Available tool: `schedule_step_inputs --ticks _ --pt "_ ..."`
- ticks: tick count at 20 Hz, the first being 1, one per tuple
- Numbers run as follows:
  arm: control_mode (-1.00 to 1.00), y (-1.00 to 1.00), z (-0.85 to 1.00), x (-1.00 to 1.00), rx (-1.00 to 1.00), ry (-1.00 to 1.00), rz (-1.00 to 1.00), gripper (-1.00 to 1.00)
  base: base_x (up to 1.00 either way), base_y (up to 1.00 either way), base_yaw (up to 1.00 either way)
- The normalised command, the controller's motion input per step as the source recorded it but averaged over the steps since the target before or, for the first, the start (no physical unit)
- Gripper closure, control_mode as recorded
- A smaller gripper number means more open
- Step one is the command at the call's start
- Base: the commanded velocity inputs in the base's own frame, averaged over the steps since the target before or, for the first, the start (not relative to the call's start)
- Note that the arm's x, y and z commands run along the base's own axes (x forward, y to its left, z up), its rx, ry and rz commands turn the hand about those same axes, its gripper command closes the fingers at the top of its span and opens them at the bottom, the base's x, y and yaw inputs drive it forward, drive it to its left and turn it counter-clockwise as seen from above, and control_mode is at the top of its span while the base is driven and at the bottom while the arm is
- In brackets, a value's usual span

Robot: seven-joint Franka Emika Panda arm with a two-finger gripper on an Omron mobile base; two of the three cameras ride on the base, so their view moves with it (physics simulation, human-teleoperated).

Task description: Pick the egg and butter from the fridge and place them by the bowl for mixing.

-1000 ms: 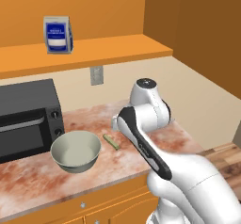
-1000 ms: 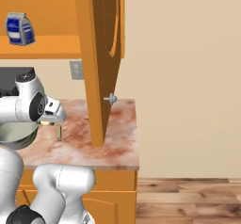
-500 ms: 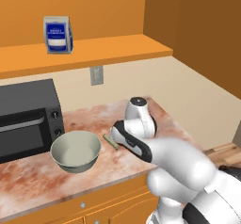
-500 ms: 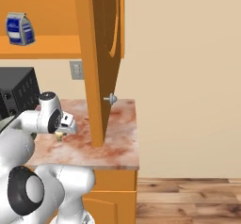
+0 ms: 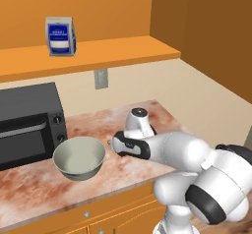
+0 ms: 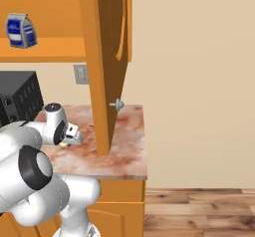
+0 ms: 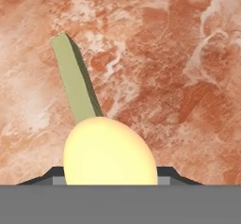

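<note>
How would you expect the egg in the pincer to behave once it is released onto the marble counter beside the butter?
The egg is smooth and rounded with no flat side, so it will probably roll. The long flat butter just behind it looks stable and might stop it. The hard-looking counter suggests a gentle, low release, since an egg would likely crack.

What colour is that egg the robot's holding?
Pale tan-yellow, the egg; clearest in the hand view.
</note>
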Motion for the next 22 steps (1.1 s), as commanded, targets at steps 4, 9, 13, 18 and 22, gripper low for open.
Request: schedule_step_inputs --ticks 4,9,13,18,22 --pt "-1.0 0.28 -0.18 -0.33 0.0 0.0 0.03 1.0 0.0 0.0 0.0" --pt "-1.0 0.07 -0.08 -0.01 0.0 0.0 0.01 1.0 0.0 0.0 0.0" --pt "-1.0 0.06 -0.38 -0.18 0.01 0.02 0.0 1.0 0.0 0.0 0.0" --pt "-1.0 0.02 -0.11 -0.04 0.05 0.0 0.0 1.0 0.0 0.0 0.0" --pt "-1.0 0.17 0.0 -0.12 0.0 0.0 0.0 1.0 0.0 0.0 0.0"
